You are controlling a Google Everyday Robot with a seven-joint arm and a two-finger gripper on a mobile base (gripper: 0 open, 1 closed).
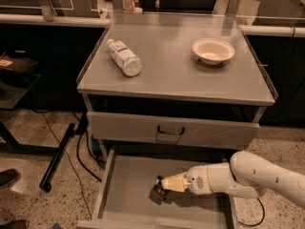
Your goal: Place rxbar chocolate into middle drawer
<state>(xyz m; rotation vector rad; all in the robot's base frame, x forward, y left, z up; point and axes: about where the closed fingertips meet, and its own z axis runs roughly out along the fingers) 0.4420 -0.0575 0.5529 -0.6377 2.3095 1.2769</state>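
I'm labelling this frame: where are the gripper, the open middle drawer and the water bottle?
gripper [160,189], camera view: its tip, inside the middle drawer [127,185].
middle drawer, camera view: bare floor, left part.
water bottle [124,57], camera view: its labelled body.

Cream hand [161,190] in grey middle drawer [127,178]

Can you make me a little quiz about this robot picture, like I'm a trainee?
1. True or false: the gripper is down in the open middle drawer.
2. What lies on its side on the cabinet top? A) water bottle B) spoon C) book
3. Fill in: the drawer front with the handle, above the open one, is ____.
Key: 1 true; 2 A; 3 shut.
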